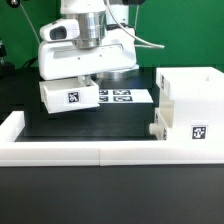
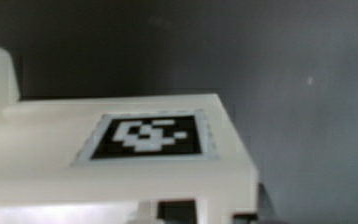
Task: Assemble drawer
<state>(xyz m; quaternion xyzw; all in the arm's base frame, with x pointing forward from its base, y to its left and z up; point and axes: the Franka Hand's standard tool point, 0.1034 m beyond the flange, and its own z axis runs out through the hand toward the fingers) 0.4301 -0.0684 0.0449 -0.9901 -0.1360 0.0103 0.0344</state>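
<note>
1. Ext. view: the Panda arm comes down from top centre of the frame. Its gripper (image 1: 84, 83) sits upper left of centre, low over the black table (image 1: 60, 125).
2. Ext. view: a small white tray (image 1: 68, 96) with a b/w square tag on its near face is directly under the gripper body, left of centre. The fingers go down behind or at the tray's top edge, and the jaws are nearly shut, clamped on it.
3. Ext. view: the marker board (image 1: 124, 97) lies flat on the table just beside the tray, toward the frame's centre, tags facing up.
4. Ext. view: the tall box shell (image 1: 195, 95) of the drawer stands at the right edge of the frame, a tag low on its near face. It's well apart from the tray.
5. Ext. view: a small white piece (image 1: 157, 129) sits against the shell's lower left corner; too small to tell what it is.
6. Ext. view: a long low white rail (image 1: 90, 150) runs across the lower part of the frame, w/ a short upturn at the far left.
7. Wrist view: a white part (image 2: 51, 125), prob. the tray, fills the lower left and centre, very close and blurred. Its square tag (image 2: 151, 135) faces the camera, centre-low in the frame.
8. Wrist view: dark grey surface fills the upper and right areas. No fingertips clearly visible; jaw width cannot be told here.
</note>
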